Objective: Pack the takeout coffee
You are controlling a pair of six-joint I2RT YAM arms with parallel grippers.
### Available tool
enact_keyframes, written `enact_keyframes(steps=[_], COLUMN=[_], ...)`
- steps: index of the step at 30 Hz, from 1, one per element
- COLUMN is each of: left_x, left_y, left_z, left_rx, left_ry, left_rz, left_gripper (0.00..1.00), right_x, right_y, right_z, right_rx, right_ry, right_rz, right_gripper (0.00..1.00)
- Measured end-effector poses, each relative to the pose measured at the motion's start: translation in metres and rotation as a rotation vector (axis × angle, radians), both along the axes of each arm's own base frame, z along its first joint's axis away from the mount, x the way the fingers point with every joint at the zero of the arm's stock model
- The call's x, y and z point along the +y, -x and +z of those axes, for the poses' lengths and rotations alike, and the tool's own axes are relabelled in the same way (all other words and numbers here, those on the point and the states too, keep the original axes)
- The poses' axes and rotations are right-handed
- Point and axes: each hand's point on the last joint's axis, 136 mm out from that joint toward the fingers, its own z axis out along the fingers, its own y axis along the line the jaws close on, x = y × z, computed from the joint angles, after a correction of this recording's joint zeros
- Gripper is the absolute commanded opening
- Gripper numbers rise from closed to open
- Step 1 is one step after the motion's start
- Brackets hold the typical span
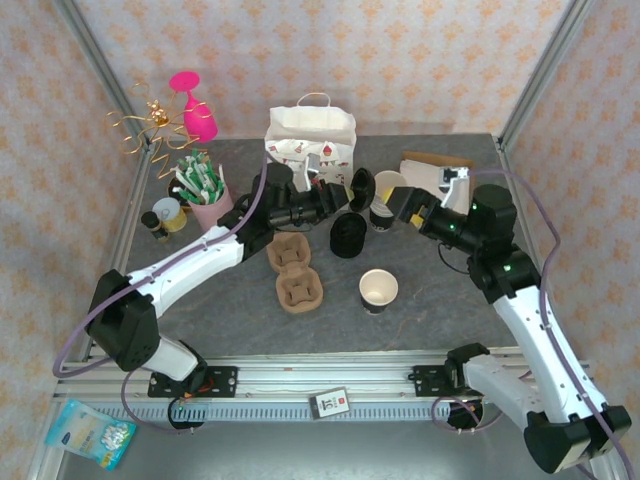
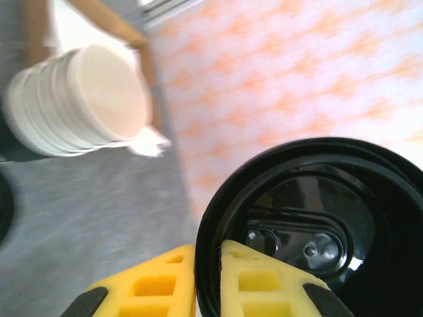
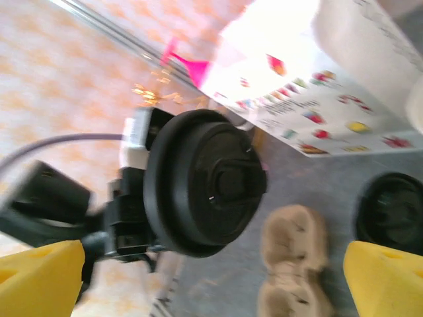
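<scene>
over table (image 1: 440,300) middle, left gripper (image 2: 208,277) pinching black lid (image 2: 317,198) rim; right gripper (image 3: 211,281) spread wide, empty.

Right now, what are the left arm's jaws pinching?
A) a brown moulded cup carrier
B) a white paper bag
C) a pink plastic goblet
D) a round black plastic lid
D: in the left wrist view the left arm's jaws clamp the rim of the round black plastic lid.
</scene>
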Motion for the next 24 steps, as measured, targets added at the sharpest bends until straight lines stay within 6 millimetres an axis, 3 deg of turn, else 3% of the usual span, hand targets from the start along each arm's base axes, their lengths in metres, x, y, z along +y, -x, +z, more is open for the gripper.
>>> enact_keyframes(steps=[4, 7, 17, 24], left_x=[-0.005, -0.008, -0.008, -0.009], left_y=[-0.004, -0.003, 0.002, 0.002], left_z=[0.042, 0.062, 0.077, 0.078], left_rx=[0.002, 0.001, 0.016, 0.015], left_ry=[0.236, 0.346, 0.424, 0.424], left_rz=[-0.024, -0.054, -0.087, -0.09], left_gripper=[0.14, 0.14, 0.14, 0.14], right_x=[0.003, 0.006, 0.024, 0.031], right_y=[0.003, -0.002, -0.027, -0.031], right_z=[0.035, 0.052, 0.05, 0.067], right_rx=[-0.062, -0.072, 0.027, 0.014], right_ry=[-0.103, -0.147, -0.227, -0.267], right_rz=[0.018, 0.026, 0.095, 0.131], right_gripper=[1.0, 1.0, 1.0, 1.0])
